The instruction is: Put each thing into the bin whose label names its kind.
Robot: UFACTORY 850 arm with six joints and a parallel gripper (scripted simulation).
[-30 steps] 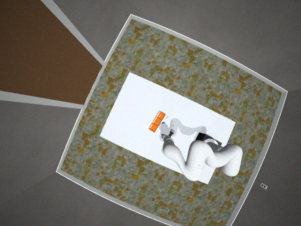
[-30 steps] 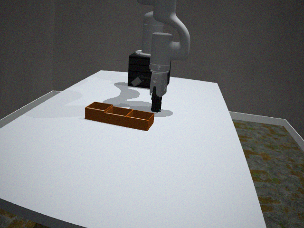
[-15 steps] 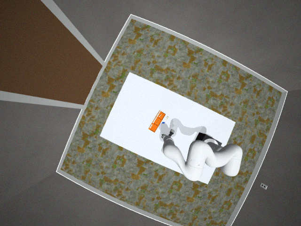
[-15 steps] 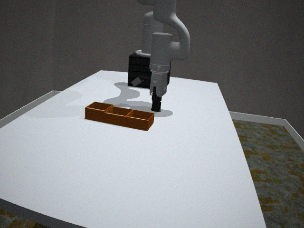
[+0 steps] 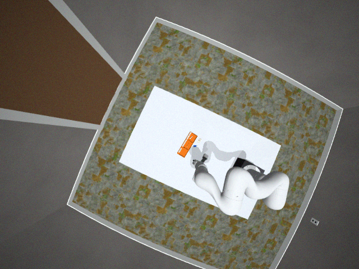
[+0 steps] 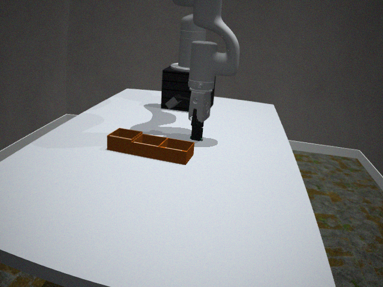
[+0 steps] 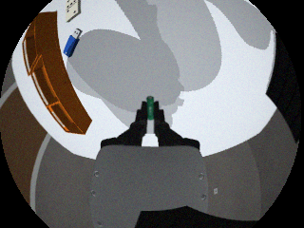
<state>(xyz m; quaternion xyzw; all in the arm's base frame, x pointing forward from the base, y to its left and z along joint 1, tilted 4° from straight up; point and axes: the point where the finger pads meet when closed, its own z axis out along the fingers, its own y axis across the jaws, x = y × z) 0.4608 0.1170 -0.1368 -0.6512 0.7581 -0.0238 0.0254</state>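
Note:
A row of three joined orange bins (image 6: 150,149) stands on the white table; it also shows in the top view (image 5: 187,144) and at the left of the wrist view (image 7: 49,72). My gripper (image 6: 196,136) is down at the table just behind the bins' right end. It is shut on a small green thing (image 7: 150,106), which shows between the fingertips in the wrist view. A blue USB stick (image 7: 72,44) lies on the table beside the bins. A small pale flat piece (image 7: 74,6) lies beyond it.
The arm's black base (image 6: 179,91) stands at the table's far edge. The table sits on a mottled floor with a raised grey border.

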